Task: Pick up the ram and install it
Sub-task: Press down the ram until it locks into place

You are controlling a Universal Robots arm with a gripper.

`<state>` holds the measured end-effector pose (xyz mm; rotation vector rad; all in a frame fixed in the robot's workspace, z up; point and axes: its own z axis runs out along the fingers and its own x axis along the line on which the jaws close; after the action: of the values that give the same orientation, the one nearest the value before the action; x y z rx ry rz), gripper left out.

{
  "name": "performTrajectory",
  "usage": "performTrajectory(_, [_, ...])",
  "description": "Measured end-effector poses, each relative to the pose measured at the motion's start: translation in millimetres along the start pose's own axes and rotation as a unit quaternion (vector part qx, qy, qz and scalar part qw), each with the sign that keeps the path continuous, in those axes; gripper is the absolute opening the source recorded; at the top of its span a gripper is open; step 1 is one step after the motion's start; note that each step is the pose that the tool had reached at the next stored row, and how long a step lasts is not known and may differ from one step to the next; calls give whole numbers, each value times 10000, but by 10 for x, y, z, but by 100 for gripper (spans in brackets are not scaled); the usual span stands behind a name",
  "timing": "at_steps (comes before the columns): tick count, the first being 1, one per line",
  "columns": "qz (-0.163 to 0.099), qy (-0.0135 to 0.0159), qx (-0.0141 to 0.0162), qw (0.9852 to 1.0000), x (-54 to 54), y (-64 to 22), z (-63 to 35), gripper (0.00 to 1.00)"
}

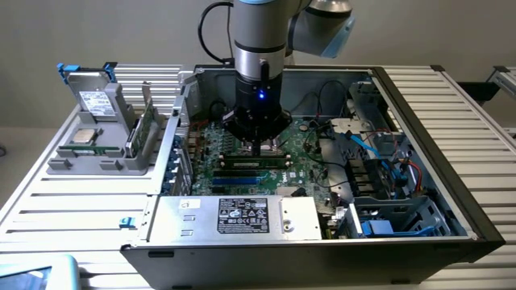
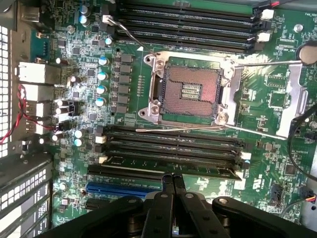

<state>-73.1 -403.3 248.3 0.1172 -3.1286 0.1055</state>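
text: none legible | power supply label (image 1: 243,215): print too small to read

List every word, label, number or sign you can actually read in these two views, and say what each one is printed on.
None can be read for certain.
Black label on the silver power supply: print too small.
White sticker on the grey drive in the rack: blurred.
Motherboard silkscreen beside the empty processor socket: too small.
Ram in its slot: no legible label.

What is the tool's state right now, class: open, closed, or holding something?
Tool: closed, fingers together with nothing visible between them, poised over the ram lying in its motherboard slot.
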Motion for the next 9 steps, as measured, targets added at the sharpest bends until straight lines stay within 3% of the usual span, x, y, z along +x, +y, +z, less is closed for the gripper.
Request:
performTrajectory(6, [222, -41, 39, 9997, 0, 0, 0, 11])
performTrajectory(9, [224, -45, 41, 9997, 0, 0, 0, 11])
